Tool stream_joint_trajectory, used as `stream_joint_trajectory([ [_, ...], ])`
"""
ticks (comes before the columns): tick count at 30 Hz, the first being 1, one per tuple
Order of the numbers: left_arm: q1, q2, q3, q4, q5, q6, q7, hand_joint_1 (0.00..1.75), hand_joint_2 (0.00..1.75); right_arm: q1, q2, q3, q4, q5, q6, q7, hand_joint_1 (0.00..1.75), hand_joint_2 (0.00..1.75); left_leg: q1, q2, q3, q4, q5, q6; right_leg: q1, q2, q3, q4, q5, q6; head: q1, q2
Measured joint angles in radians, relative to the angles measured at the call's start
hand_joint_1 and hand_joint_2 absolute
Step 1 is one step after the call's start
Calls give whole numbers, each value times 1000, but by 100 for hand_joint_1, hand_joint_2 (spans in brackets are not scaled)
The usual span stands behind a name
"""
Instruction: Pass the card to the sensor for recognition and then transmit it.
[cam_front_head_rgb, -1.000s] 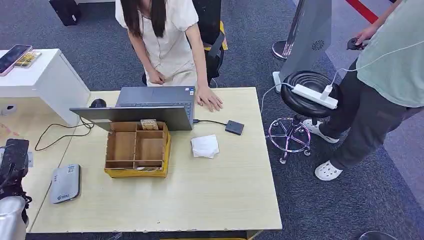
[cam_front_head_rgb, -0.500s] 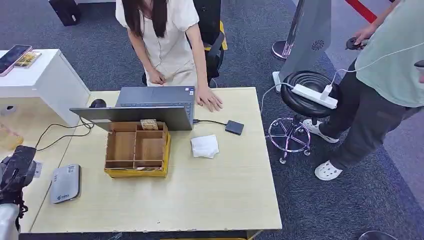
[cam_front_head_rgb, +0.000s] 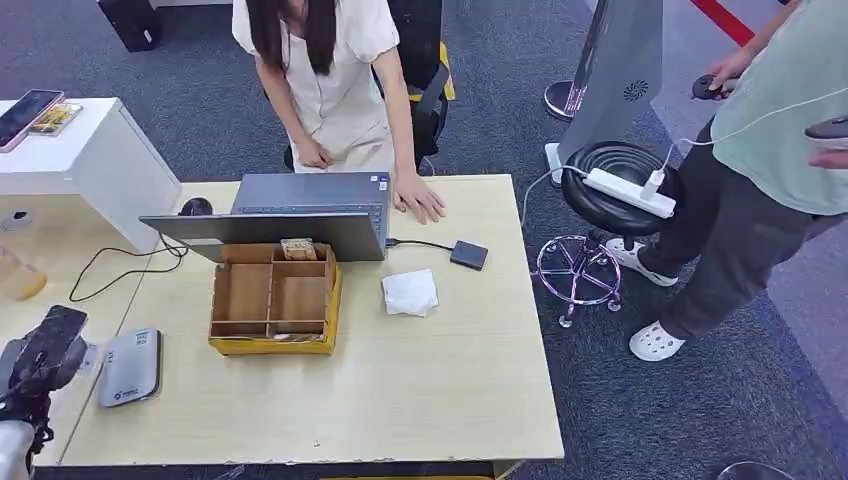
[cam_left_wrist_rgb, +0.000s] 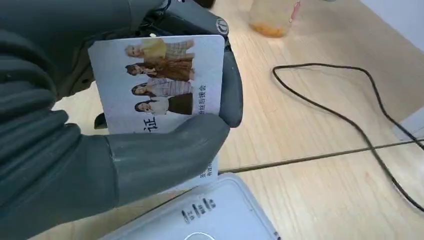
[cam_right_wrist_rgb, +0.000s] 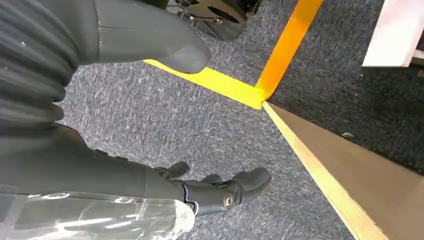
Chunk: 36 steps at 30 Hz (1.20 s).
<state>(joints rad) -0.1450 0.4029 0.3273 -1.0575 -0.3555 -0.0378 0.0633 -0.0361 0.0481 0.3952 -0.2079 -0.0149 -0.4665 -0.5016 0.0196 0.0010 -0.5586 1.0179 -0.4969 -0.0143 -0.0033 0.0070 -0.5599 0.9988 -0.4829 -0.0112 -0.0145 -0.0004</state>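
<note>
We see the left hand at the table's left edge, just beside the grey sensor. In the left wrist view that hand pinches the card between thumb and dark fingers, printed face toward the camera, the card hanging just above the sensor's edge; whether it touches we cannot tell. A black cable lies on the wood nearby. The right hand hangs over grey carpet by yellow tape, fingers loosely curled and apart from the thumb, holding nothing. A wooden organizer sits before a laptop. A person's hand rests on the far edge.
</note>
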Motion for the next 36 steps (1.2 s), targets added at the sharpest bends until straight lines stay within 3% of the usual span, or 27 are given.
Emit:
stream_joint_trajectory([
  [8,39,10,0,0,42,-91,19,175,175,-1,0,0,0,16,2,1,0,175,0,0,0,0,0,0,0,0,0,0,0,0,0,0],
  [36,112,37,1,-55,182,-218,60,175,175,-5,-1,-1,0,39,14,3,0,175,0,0,0,0,0,0,0,-1,1,0,0,0,1,0],
])
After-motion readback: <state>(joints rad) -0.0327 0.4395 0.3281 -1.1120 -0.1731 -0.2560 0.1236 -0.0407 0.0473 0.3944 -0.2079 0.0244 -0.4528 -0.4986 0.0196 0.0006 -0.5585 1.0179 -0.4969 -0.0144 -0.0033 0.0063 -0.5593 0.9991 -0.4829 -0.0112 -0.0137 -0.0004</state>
